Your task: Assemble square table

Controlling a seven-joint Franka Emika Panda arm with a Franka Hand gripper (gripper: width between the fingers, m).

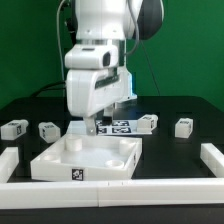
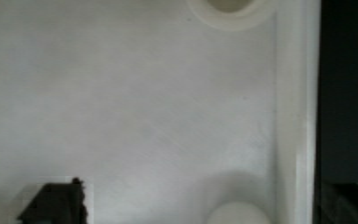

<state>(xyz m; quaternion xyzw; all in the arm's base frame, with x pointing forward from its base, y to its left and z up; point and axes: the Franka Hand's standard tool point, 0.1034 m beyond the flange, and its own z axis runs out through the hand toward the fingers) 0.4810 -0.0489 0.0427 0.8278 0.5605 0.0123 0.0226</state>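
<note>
Presently the two-finger gripper (image 1: 92, 127) hangs low over the far edge of the large white plastic square tabletop (image 1: 85, 160), which lies flat mid-scene on the black table (image 1: 170, 150), one tag on its near wall. Jaws stand wide, nothing held: the wrist view shows one dark fingertip (image 2: 55, 200) over the tabletop's floor, with the raised rim (image 2: 297, 110) running beside it; the other finger is hard to pick out against the dark table beyond. A round corner socket (image 2: 229, 8) shows further along the rim. Four small white stubby legs (image 1: 47, 130) lie loose in a far row, two at the exterior view's left, two at its right, one on the right end of the flat white marker board (image 1: 118, 126). Risk, as I judge it: closing on the rim off-centre could skew or drag the tabletop, and going too deep would jam a finger on the floor. Long white border rails (image 1: 212, 158) fence the left, right and near sides. The tabletop's near edge sits close to the near rail, so there is little slack there and more open ground to the right.
</note>
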